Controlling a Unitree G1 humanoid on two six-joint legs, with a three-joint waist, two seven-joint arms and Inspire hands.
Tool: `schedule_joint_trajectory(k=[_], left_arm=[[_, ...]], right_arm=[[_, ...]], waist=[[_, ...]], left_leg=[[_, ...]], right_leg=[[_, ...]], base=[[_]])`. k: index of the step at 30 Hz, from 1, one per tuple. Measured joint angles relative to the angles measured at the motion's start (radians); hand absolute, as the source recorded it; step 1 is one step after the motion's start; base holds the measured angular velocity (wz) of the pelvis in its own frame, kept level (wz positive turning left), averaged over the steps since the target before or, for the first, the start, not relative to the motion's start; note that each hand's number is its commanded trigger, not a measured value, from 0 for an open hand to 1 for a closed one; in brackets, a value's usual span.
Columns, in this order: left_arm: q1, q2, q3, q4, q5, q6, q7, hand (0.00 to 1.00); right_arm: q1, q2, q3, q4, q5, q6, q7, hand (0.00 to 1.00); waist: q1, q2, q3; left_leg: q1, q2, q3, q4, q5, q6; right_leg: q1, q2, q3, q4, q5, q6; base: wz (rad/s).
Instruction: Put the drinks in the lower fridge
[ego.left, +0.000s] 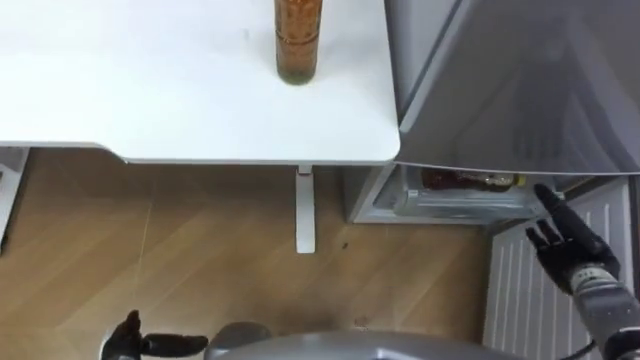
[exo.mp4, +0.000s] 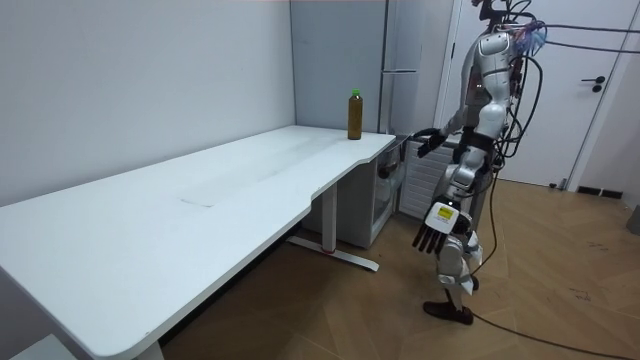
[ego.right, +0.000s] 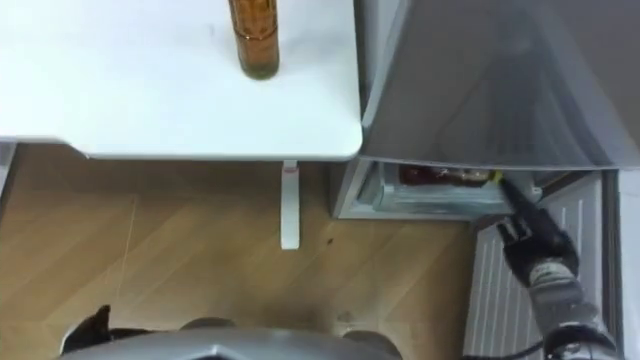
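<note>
The white table is carrying one amber drink bottle, standing upright near its corner, well left of and beyond the right hand. Just past that hand's fingertips, the lower fridge shelf is holding another bottle on its side.

Office-like rm: long white desk, fridge, wood floor.
</note>
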Motion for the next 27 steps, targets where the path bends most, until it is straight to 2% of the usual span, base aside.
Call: schedule_joint_trajectory(k=[3,6,8,11,19,24,25,26,27], left_arm=[[0.005,-0.028,0.007,0.000,-0.001,-0.011,0.015,0.00],[0.014,-0.035,0.009,-0.001,-0.002,-0.037,0.024,0.00],[0.025,-0.038,0.012,-0.002,-0.001,-0.049,0.042,0.00],[0.046,-0.051,0.035,0.008,0.001,-0.057,0.056,0.00],[0.064,-0.058,0.037,0.039,0.003,-0.058,0.062,0.00],[0.064,-0.076,0.094,0.049,-0.018,-0.054,0.063,0.00],[0.065,-0.083,0.122,0.048,-0.021,-0.050,0.064,0.00],[0.062,-0.088,0.159,0.048,-0.030,-0.043,0.067,0.00],[0.062,-0.089,0.173,0.048,-0.048,-0.039,0.071,0.00]], right_arm=[[0.054,0.062,0.011,-0.008,-0.128,-0.007,0.003,0.00],[0.093,0.101,0.014,0.010,-0.238,-0.008,0.011,0.00],[0.125,0.109,0.032,0.018,-0.328,-0.016,0.011,0.00],[0.136,0.127,0.040,0.072,-0.480,-0.024,0.009,0.00],[0.152,0.166,0.080,0.134,-0.766,-0.025,-0.013,0.00],[0.145,0.167,0.086,0.171,-0.787,-0.029,-0.028,0.00],[0.145,0.167,0.082,0.183,-0.787,-0.029,-0.028,0.00],[0.144,0.168,0.073,0.193,-0.787,-0.026,-0.028,0.00],[0.144,0.168,0.069,0.196,-0.785,-0.024,-0.028,0.00]], waist=[[-0.008,0.015,0.0038],[-0.021,0.028,0.0092],[-0.028,0.040,0.0127],[-0.028,0.041,0.0102],[-0.024,0.029,0.0119],[-0.003,0.032,0.0097],[-0.001,0.030,0.0109],[-0.001,0.035,0.0083],[0.000,0.031,0.0111]], left_leg=[[0.002,0.001,-0.007,0.000,0.000,0.000],[0.006,-0.002,-0.027,0.002,0.000,0.000],[0.020,-0.004,-0.035,-0.010,-0.001,-0.001],[0.042,-0.005,-0.041,-0.016,0.001,-0.004],[0.053,-0.009,-0.058,-0.019,0.001,-0.004],[0.059,-0.011,-0.064,-0.020,0.001,-0.004],[0.062,-0.013,-0.070,-0.020,0.001,-0.004],[0.063,-0.015,-0.081,-0.021,0.001,-0.004],[0.065,-0.016,-0.085,-0.022,0.001,-0.004]], right_leg=[[0.016,0.000,-0.014,-0.003,0.003,0.000],[0.037,0.000,-0.034,-0.004,0.005,0.000],[0.059,0.002,-0.038,-0.020,0.007,0.001],[0.083,0.003,-0.047,-0.023,0.007,0.001],[0.108,0.004,-0.059,-0.037,0.009,0.002],[0.118,0.004,-0.063,-0.043,0.010,0.002],[0.123,0.004,-0.069,-0.053,0.011,0.004],[0.132,0.003,-0.081,-0.057,0.012,0.005],[0.133,0.003,-0.086,-0.057,0.012,0.005]], base=[[0.09],[0.19],[0.14],[0.06],[0.05],[0.03],[0.19],[0.23],[0.18]])
